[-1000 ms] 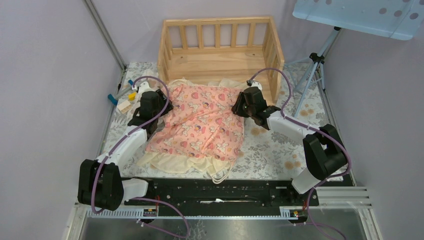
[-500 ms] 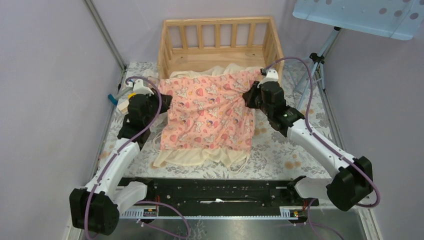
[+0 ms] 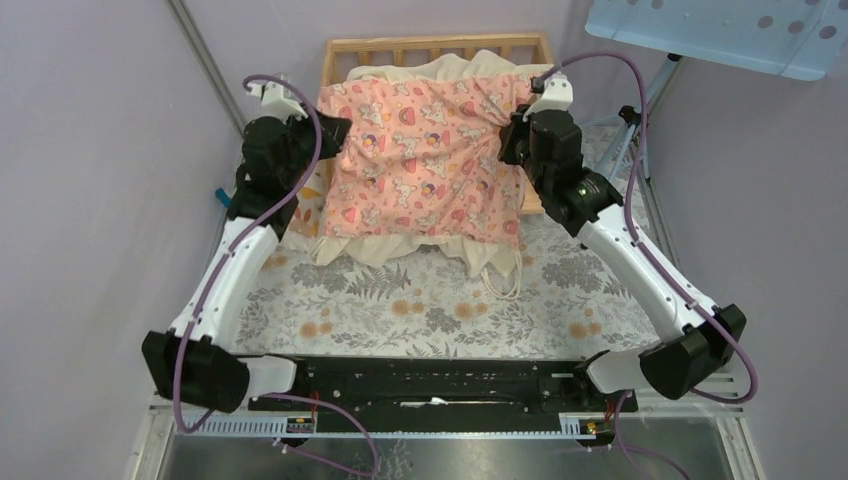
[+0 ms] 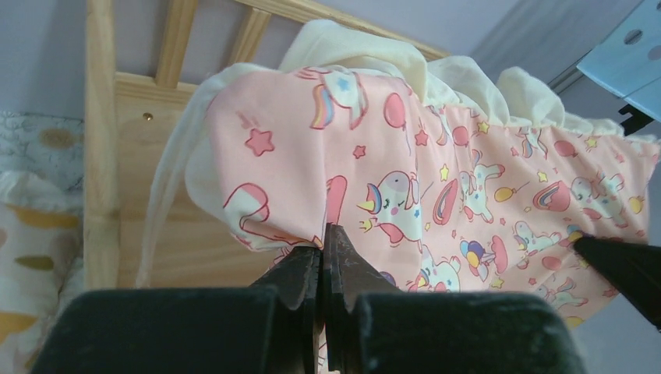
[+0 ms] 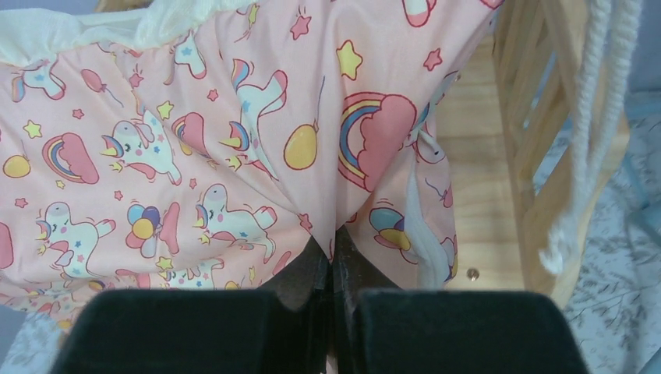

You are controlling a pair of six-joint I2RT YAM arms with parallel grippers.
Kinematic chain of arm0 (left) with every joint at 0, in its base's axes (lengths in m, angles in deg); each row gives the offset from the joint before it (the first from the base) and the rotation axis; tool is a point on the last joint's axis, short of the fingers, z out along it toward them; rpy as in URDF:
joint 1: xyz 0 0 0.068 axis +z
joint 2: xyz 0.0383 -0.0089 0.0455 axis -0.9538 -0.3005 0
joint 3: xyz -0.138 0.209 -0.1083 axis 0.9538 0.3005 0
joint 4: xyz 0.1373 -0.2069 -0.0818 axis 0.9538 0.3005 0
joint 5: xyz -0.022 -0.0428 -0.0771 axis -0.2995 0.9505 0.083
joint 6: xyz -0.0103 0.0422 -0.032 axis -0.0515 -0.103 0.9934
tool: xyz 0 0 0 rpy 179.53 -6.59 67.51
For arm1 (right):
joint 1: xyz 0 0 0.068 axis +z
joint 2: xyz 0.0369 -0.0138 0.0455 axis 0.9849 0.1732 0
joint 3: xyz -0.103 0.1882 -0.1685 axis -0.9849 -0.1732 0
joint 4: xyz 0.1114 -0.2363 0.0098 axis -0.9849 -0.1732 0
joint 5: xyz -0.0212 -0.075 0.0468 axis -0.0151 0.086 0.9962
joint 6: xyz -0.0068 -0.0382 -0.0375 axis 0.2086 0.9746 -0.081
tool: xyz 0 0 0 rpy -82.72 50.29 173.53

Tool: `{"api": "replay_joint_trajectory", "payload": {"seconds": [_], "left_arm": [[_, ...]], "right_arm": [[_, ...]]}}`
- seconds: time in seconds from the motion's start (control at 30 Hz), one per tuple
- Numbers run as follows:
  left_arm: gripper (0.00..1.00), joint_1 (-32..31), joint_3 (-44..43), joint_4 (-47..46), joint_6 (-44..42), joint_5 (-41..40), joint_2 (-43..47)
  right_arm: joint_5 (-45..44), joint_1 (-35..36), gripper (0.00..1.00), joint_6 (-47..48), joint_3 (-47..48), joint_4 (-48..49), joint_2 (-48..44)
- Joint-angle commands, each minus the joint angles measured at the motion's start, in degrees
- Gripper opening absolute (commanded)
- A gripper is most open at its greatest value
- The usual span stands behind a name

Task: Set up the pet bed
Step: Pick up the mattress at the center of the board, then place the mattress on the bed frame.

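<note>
Pet bed [image 3: 440,45] stood at the far end of the worktop [image 3: 400,310], mostly hidden behind the pink unicorn-print cushion [image 3: 430,150]. The cushion hung in the air over the bed's front, stretched between both claws. Its cream ruffle bunched up near the bed's back rail, and its lower edge trailed in front of the bed. Left claw [image 4: 326,238] was pinched tight on the cushion's left corner, and right claw [image 5: 334,241] was clamped on a fold at the right corner, beside the bed's right rail. Judged step: carrying the cushion into the frame. To do it well, hold both claws level with the cloth taut. Travel far enough that the trailing edge clears the bed's front. Lower evenly between the side rails. Watch that the white cord [image 5: 588,117] dangling by the right rail does not snag.
</note>
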Motion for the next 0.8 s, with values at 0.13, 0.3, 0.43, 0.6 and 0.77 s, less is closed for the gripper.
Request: {"api": "replay_joint_trajectory", "payload": {"seconds": [0.13,0.3,0.43,0.6,0.77], "left_arm": [[0.0,0.3,-12.9,-2.5,-4.8,5.9,-11.3],[0.0,0.3,-18.6,-2.4,-6.4,5.7,-17.1],[0.0,0.4,-23.2,-3.3,-7.1,3.0,-21.8],[0.0,1.1,-29.6,-4.9,-7.1,0.8,-28.5],[0.0,2.0,-38.4,-4.5,-6.7,-0.8,-36.4]], "right_arm": [[-7.5,-1.9,0.0,9.8,16.6,-1.1,11.5],[-7.5,-4.9,0.0,10.5,23.6,-2.1,18.2],[-5.7,-7.6,0.0,9.8,30.0,-4.0,24.1],[-4.2,-10.3,0.0,9.9,46.2,-9.9,34.7],[-1.1,-12.8,0.0,9.9,67.4,-17.1,50.0]]}}
